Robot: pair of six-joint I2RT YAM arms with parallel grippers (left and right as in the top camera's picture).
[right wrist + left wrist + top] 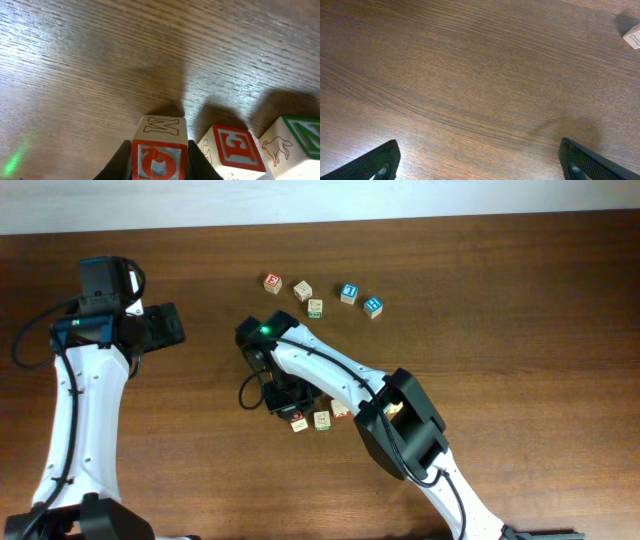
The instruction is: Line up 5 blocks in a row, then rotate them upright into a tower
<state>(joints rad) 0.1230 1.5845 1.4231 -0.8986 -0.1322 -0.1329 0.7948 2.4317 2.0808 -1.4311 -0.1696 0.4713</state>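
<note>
Overhead looks straight down at the whole table [520, 330]; both wrist views face it closely, the right sharing the lower-centre red-faced block [160, 150].

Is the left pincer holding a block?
No, the left pincer stands wide open over the bare table, gripping nothing.

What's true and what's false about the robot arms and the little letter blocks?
The right gripper pinches a red-faced block. True.
The left gripper holds a block. False: it is open over bare table.
A red G block sits right beside the pinched one. True.
The far blocks are stacked in a tower. False: they lie apart on the table.
</note>
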